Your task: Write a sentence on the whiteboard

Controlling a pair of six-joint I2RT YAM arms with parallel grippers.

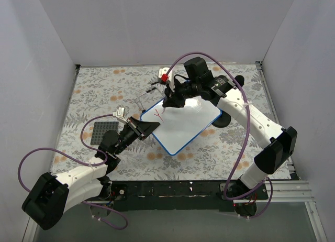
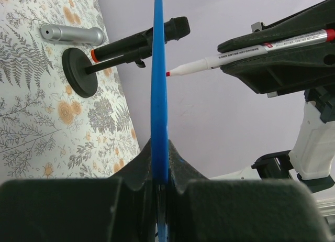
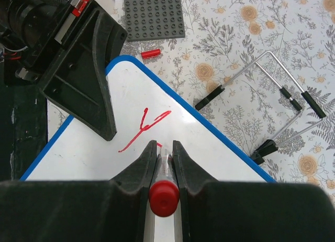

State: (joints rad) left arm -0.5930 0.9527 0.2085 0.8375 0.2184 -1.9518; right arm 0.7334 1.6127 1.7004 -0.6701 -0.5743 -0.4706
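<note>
1. Your white rectangular whiteboard with the blue rim is held up at the centre of the top view, above the floral-patterned table cover.
2. Your left gripper is clenched on the board's blue edge, at its left corner in the top view.
3. Your right gripper grasps a white-barrelled red marker. Its tip is at the board's upper left, but you cannot tell whether it touches.
4. The sentence is so far one red Y-like stroke, at the centre of the right wrist view.
5. A dark grey studded square plate lies left of the board.
</note>
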